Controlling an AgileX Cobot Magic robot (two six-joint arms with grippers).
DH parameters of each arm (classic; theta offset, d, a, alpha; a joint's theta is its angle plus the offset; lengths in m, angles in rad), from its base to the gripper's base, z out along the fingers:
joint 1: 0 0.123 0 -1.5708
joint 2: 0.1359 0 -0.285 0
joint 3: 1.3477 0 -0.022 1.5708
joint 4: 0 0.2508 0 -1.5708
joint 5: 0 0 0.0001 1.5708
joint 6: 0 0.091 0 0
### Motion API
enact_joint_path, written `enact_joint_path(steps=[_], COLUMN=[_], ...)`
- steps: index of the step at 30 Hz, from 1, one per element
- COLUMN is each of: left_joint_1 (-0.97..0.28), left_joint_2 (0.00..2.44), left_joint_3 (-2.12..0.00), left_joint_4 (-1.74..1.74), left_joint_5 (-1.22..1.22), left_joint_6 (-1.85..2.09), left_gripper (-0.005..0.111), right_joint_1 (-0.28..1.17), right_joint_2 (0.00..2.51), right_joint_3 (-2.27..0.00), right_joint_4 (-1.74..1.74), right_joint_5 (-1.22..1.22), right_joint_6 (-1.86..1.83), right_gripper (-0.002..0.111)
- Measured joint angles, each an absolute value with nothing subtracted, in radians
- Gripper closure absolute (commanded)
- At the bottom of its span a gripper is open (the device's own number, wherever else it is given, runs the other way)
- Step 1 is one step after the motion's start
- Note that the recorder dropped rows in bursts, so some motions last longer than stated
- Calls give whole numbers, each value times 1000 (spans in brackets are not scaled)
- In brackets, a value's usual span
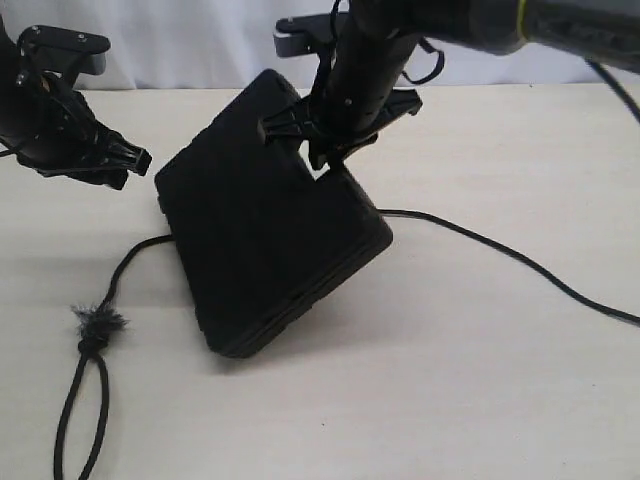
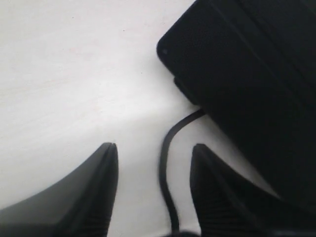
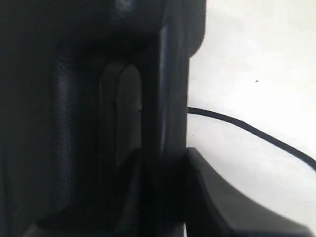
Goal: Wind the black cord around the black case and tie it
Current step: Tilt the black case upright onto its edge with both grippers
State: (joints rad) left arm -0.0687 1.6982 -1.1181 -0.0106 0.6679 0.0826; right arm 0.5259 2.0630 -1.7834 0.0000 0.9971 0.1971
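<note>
The black case (image 1: 260, 240) sits tilted in the middle of the table, its handle end raised. My right gripper (image 1: 322, 150) is shut on the case's handle bar (image 3: 165, 98), one finger in the slot and one outside. The black cord (image 1: 120, 270) comes out from under the case's left side and runs to a fuzzy tuft (image 1: 98, 322) and a knotted loop (image 1: 82, 410). Its other part (image 1: 500, 250) trails off to the right. My left gripper (image 1: 135, 165) hovers open beside the case's left corner. In the left wrist view the cord (image 2: 178, 124) passes between the open fingers (image 2: 106, 168), untouched.
A pale tabletop (image 1: 480, 380) with a white backdrop behind it. The right arm (image 1: 450, 25) reaches in from the upper right over the case. Thin arm cables (image 1: 432, 60) hang near the right wrist.
</note>
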Motion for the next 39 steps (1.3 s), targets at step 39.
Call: enact_joint_path(steps=[39], left_joint_1=[-69], left_joint_2=[1701], left_joint_3=[-1108], left_joint_4=[-825], left_joint_5=[730], left_joint_6=[921], left_gripper=[62], right_joint_1=[606], right_joint_2=[1927], right_joint_3=[-1779], right_joint_4=[80], right_joint_5=[1008], right_joint_6=[82], right_gripper=[99])
